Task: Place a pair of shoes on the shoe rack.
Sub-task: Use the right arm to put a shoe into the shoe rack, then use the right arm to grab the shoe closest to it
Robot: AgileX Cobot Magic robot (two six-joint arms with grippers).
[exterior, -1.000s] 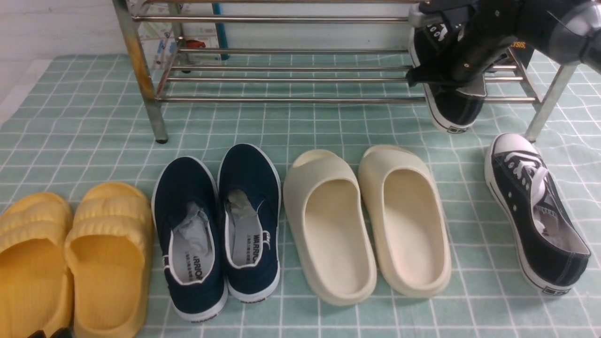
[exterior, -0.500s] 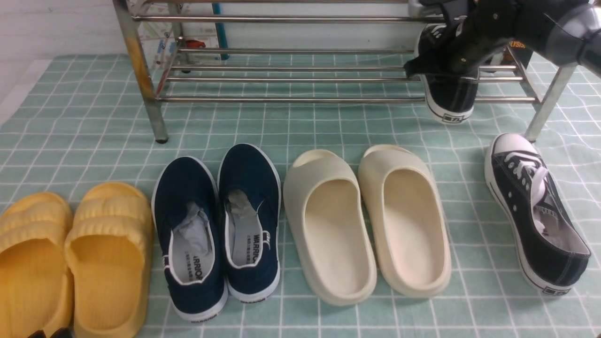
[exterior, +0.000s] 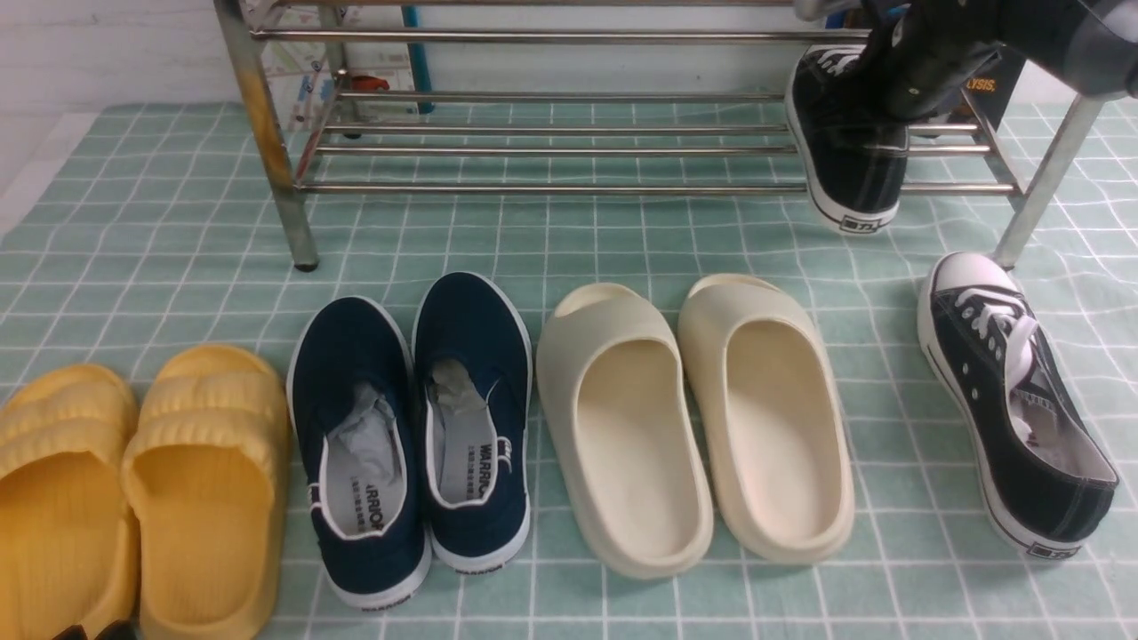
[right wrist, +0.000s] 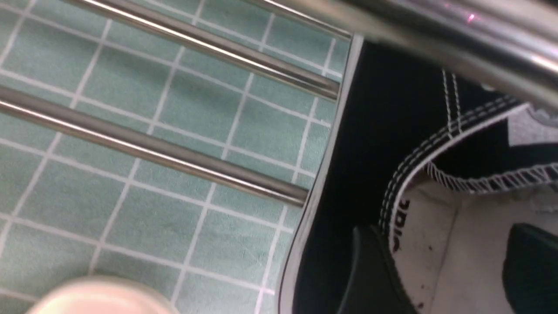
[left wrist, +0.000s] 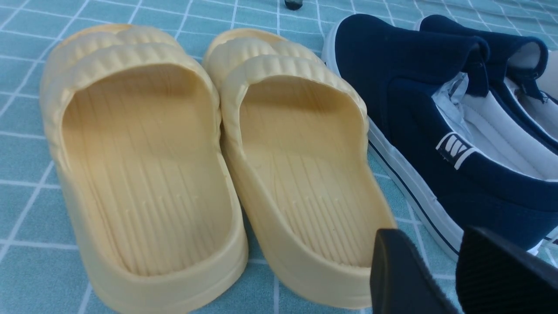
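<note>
One black sneaker [exterior: 845, 160] rests on the lower tier of the chrome shoe rack [exterior: 533, 188] at its right end, toe to the back, heel sticking out over the front bar. My right gripper [exterior: 898, 93] hovers over its opening. In the right wrist view the gripper [right wrist: 440, 257] is open, one finger outside the collar and one over the grey lining of the sneaker [right wrist: 383, 131], above the rack bars [right wrist: 152, 152]. The other black sneaker [exterior: 1013, 409] lies on the cloth at the right. My left gripper [left wrist: 429, 248] is open and empty, low at the near left.
On the teal checked cloth stand yellow slides [exterior: 133, 498], navy slip-ons [exterior: 418, 427] and cream slides [exterior: 693, 418] in a row. The yellow slides [left wrist: 144, 152] and navy slip-ons [left wrist: 414, 109] lie just before my left gripper. The rack's right front leg [exterior: 1040, 196] stands near the loose sneaker.
My right gripper carried the sneaker back and set it on the lower tier. The arm has since risen and no longer covers the shoe's heel. The left arm has not moved.
</note>
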